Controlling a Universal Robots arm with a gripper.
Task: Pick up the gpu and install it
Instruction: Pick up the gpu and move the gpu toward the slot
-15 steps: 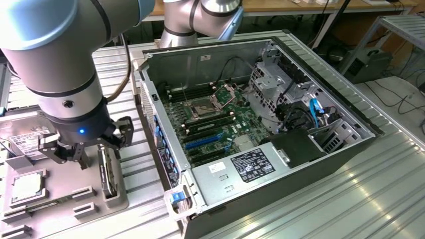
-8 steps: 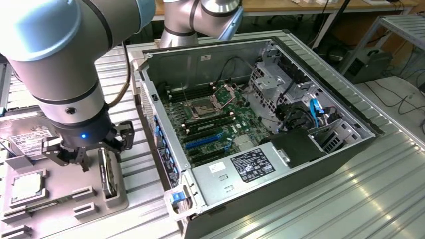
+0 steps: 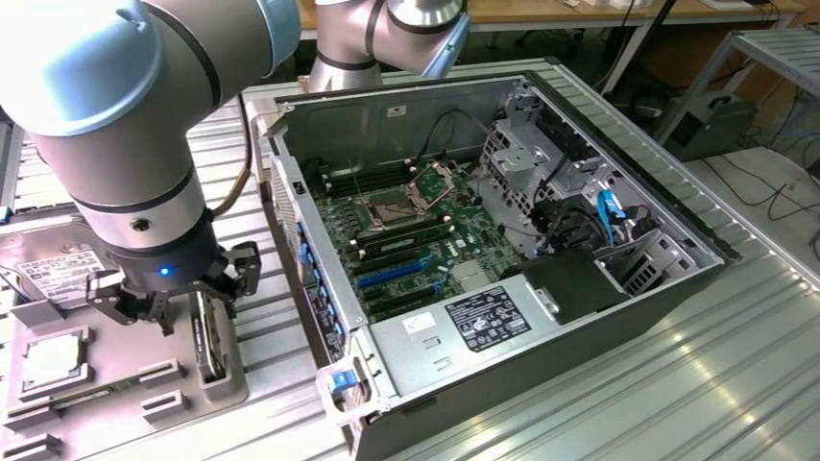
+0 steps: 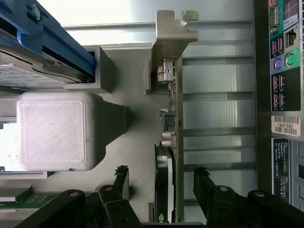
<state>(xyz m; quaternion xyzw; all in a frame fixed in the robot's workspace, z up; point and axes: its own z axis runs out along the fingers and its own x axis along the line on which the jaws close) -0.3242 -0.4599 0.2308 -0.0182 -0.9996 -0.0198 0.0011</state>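
Observation:
The gpu (image 3: 210, 351) stands on its edge in a grey printed holder (image 3: 225, 384) on the table, at the exterior view's left of the open computer case (image 3: 615, 192). In the wrist view the gpu (image 4: 167, 128) shows edge-on, with green board, black fan and silver end bracket (image 4: 173, 35). My gripper (image 3: 180, 312) hangs just above the card. The gripper (image 4: 161, 181) is open. Its black fingers (image 4: 121, 179) stand on either side of the card's fan end without touching it. The motherboard (image 3: 410, 240) lies exposed inside the case with blue slots.
A hard drive (image 3: 52, 271) in a blue carrier (image 4: 47, 40) and a square CPU (image 3: 52, 360) lie in the same grey fixture. A grey printed block (image 4: 54, 130) rises beside the card. The case's rear port panel (image 4: 285, 71) is close on the card's other side.

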